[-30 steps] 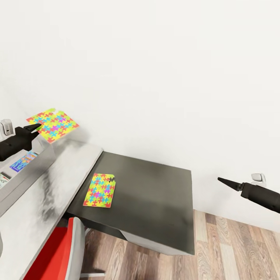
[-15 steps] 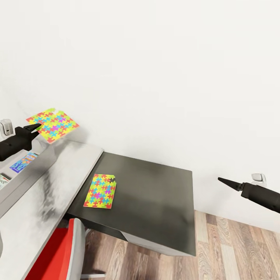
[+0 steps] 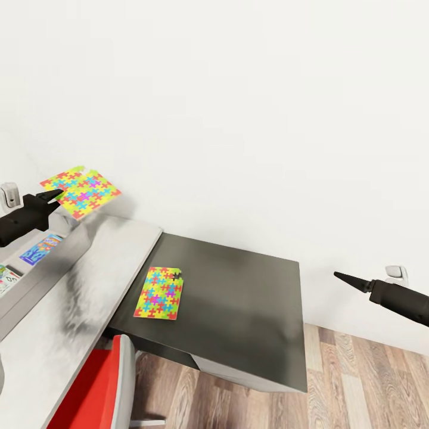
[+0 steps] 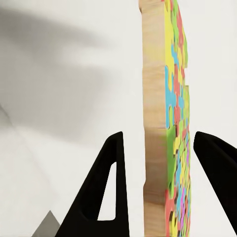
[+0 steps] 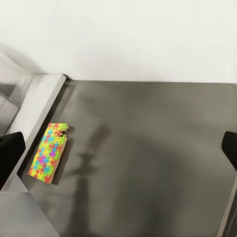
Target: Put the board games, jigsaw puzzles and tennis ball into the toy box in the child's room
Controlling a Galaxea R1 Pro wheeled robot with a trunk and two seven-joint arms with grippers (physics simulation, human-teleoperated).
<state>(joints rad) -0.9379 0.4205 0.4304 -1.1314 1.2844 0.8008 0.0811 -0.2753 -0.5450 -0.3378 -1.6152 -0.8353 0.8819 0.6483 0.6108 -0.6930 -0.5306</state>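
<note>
**Left gripper's got one puzzle in the air, second one on the dark cabinet**

Your left gripper (image 3: 55, 194) is pinching a jigsaw puzzle (image 3: 81, 190) by its near edge and holding it up off the surface, tilted, with the white wall (image 3: 238, 107) behind it. In the left wrist view you see that puzzle (image 4: 165, 123) edge-on: pale wood-coloured side, bright printed face, sitting between the two black fingers (image 4: 109, 187). There's a sliver of gap on one side in that view, so how tight the pinch is I can't quite tell, but the puzzle is clearly up in the air at the fingertips.

Right under and just beside that hand is the toy box (image 3: 42, 271), pale grey wall, resting on the light grey table (image 3: 89, 280). Inside it you can make out a blue board game (image 3: 39, 249) and the corner of another printed box (image 3: 7, 279) at the picture's edge.

Further out, the second jigsaw puzzle (image 3: 159, 292) lies flat on the low dark grey cabinet (image 3: 238, 298), close to where the cabinet meets the table. The right wrist view shows it too (image 5: 49, 152), flat near the cabinet's side.

Your right gripper (image 3: 342, 277) hangs well apart from all of it, out over the wood-plank floor (image 3: 357, 381) past the cabinet's end, holding nothing; its fingertips are wide apart in the right wrist view.

A red chair (image 3: 95, 387) sits tucked at the table's front.
</note>
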